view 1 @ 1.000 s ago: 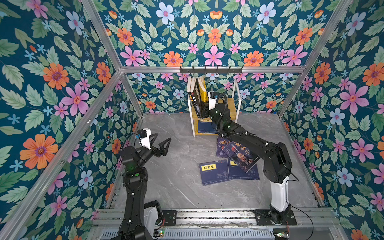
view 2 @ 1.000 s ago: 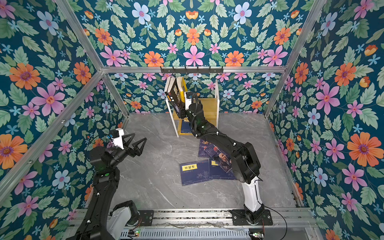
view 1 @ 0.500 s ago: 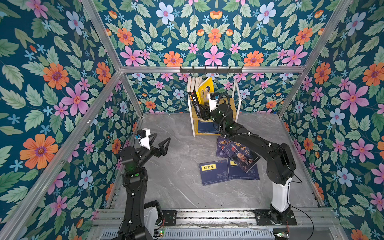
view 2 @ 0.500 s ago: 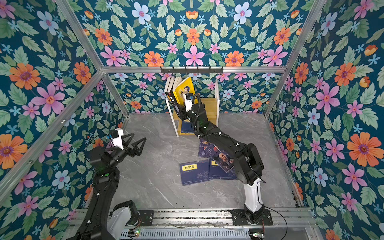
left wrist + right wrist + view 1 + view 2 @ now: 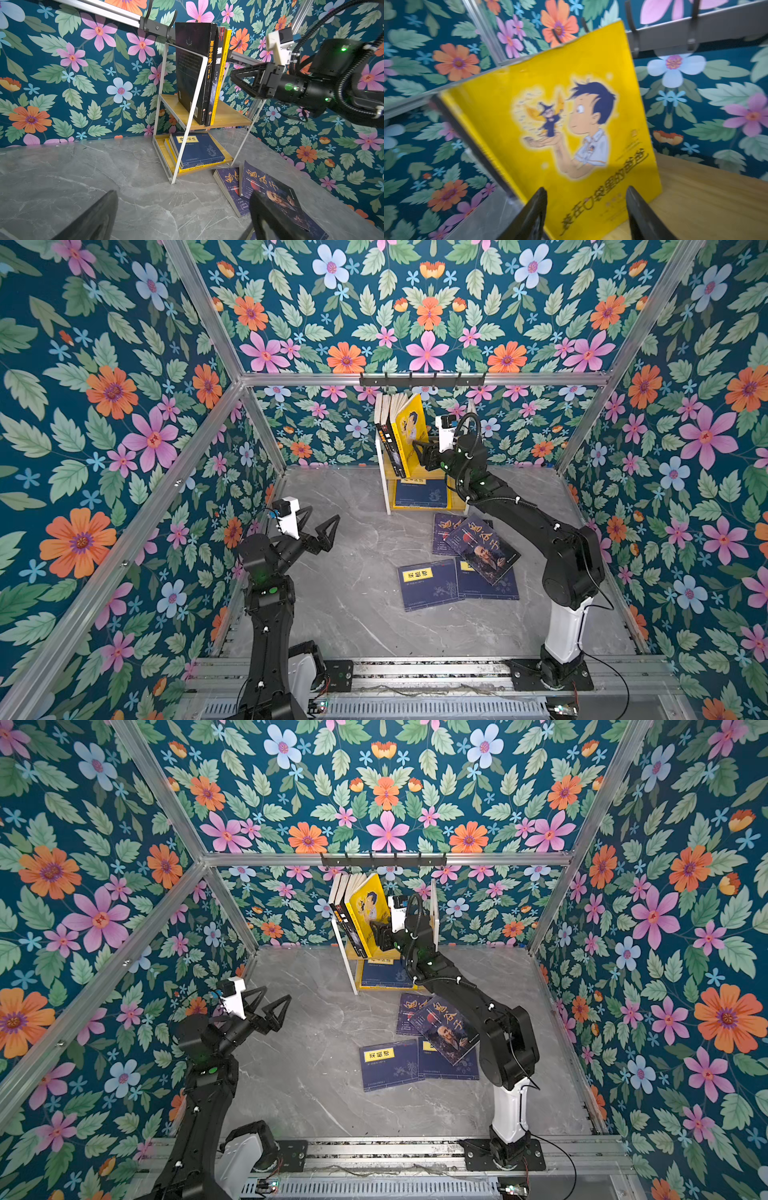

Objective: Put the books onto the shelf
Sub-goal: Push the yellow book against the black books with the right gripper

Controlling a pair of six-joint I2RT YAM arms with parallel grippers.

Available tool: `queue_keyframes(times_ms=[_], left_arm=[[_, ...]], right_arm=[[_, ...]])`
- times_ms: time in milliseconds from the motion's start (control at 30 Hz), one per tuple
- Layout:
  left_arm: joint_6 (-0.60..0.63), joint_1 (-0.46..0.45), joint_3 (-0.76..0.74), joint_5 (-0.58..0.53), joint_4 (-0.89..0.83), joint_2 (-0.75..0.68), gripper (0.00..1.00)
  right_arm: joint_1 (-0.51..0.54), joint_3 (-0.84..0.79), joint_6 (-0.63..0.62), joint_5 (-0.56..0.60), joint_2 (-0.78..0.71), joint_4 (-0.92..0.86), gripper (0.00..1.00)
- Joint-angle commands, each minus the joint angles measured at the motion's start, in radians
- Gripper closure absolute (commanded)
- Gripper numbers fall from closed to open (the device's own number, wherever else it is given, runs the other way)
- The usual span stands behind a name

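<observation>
- On the grey tabletop [image 5: 353, 605], four books lie flat and unshelved. Two purple portrait books [image 5: 484, 549] overlap just in front of the shelf. Two navy books [image 5: 430, 583] lie side by side further from it, one partly under a purple cover.
- The shelf [image 5: 230, 117] stands at the far edge of the table. Its lower tier holds a flat stack [image 5: 197, 148] topped by a navy cover. Its upper tier holds two black books [image 5: 193, 72] leaning on the white end frame, and the rest of that board is bare.
- The yellow cartoon book [image 5: 411, 427] stands on the upper tier, tilted against the black ones. In both top views its front cover flares away from them at the top.
- The right gripper [image 5: 419, 452] sits at that cover's lower part. Its fingers [image 5: 639, 214] stand partly apart, with the cover beyond them and nothing pinched between.
- The left gripper [image 5: 323, 519] hovers over the left of the table, spread wide and empty.
- Risk, as I judge it: the yellow book has no support on its open side, so it may flop onto the bare board or slide off the front edge. A fingertip catching the cover as the gripper backs out would cause just that, and a bump could also shift the light frame.
</observation>
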Motion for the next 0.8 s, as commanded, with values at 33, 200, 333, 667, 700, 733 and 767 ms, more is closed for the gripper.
queue_keyframes(times_ms=[33, 200, 333, 667, 700, 733, 767], left_arm=[[0.001, 0.001, 0.002, 0.004, 0.007, -0.007, 0.00], [0.001, 0.001, 0.003, 0.002, 0.009, -0.009, 0.00], [0.001, 0.001, 0.004, 0.002, 0.006, -0.011, 0.00], [0.002, 0.004, 0.002, -0.001, 0.004, -0.006, 0.00], [0.002, 0.006, 0.003, -0.001, 0.004, -0.006, 0.00], [0.002, 0.006, 0.002, -0.001, 0.004, -0.006, 0.00], [0.002, 0.007, 0.001, -0.001, 0.004, -0.008, 0.00]], right_arm=[[-0.013, 0.116, 0.032, 0.109, 0.086, -0.151, 0.42], [-0.017, 0.333, 0.033, 0.066, 0.230, -0.269, 0.41], [-0.016, 0.444, 0.044, -0.018, 0.299, -0.304, 0.42], [0.009, 0.419, -0.023, -0.136, 0.253, -0.294, 0.40], [0.010, 0.405, -0.038, -0.144, 0.240, -0.293, 0.39], [0.008, 0.395, -0.063, -0.157, 0.226, -0.305, 0.37], [0.003, 0.390, -0.084, -0.165, 0.213, -0.318, 0.36]])
